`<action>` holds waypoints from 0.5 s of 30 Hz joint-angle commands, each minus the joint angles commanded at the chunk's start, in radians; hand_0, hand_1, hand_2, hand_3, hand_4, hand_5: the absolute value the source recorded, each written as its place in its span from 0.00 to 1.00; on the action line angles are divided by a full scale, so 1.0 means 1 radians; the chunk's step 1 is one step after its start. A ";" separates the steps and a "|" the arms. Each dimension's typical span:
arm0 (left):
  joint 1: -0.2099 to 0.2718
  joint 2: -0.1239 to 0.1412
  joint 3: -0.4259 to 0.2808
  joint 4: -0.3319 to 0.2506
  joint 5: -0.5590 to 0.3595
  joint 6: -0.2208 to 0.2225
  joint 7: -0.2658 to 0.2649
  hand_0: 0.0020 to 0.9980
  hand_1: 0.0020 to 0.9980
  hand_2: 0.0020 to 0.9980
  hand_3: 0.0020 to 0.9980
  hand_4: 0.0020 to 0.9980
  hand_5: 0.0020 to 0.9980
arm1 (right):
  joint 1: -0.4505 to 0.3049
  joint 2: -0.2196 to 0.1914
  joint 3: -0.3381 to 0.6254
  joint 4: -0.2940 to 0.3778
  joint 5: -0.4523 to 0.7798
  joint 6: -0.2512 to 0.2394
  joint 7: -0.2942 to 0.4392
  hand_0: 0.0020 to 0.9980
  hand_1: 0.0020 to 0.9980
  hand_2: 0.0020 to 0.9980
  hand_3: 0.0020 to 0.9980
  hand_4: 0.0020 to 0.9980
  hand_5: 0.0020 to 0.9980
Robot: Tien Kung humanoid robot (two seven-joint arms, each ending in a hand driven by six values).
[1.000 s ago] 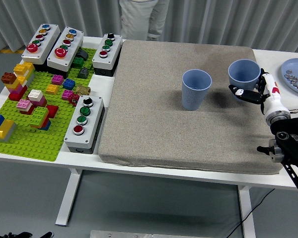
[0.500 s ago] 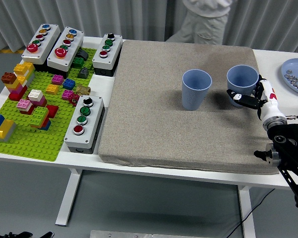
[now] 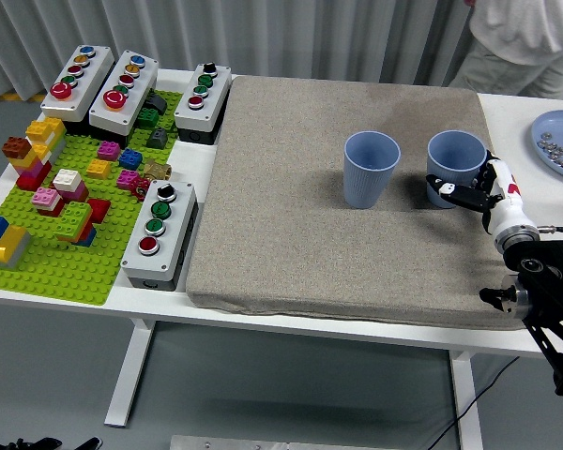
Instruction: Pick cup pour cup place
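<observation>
Robot hand hides cup base — grip unclear

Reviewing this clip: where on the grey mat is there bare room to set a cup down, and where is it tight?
Free: the mat's whole left half, from the button boxes across to the left cup, and the near strip below both cups. Tight: the right edge, where the right hand closes on the right cup.
</observation>
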 joint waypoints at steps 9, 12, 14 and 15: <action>0.004 0.000 0.000 0.000 0.002 0.000 0.000 0.78 0.76 0.81 0.65 0.50 0.97 | -0.002 -0.005 0.028 0.002 -0.049 0.073 -0.036 0.86 0.78 0.75 0.82 0.76 0.09; 0.005 0.000 0.000 0.000 0.002 -0.001 0.000 0.78 0.76 0.81 0.65 0.50 0.97 | -0.001 -0.007 0.041 0.004 -0.072 0.100 -0.059 0.93 0.87 0.95 0.96 0.80 0.14; 0.005 0.000 0.002 0.000 0.000 0.000 0.000 0.78 0.76 0.81 0.65 0.50 0.97 | 0.000 -0.008 0.049 0.004 -0.084 0.119 -0.072 0.93 0.87 0.95 0.96 0.80 0.14; 0.005 0.000 0.001 0.000 0.000 0.000 0.000 0.78 0.76 0.81 0.65 0.50 0.97 | 0.001 -0.009 0.056 0.003 -0.095 0.129 -0.080 0.93 0.87 0.95 0.96 0.80 0.14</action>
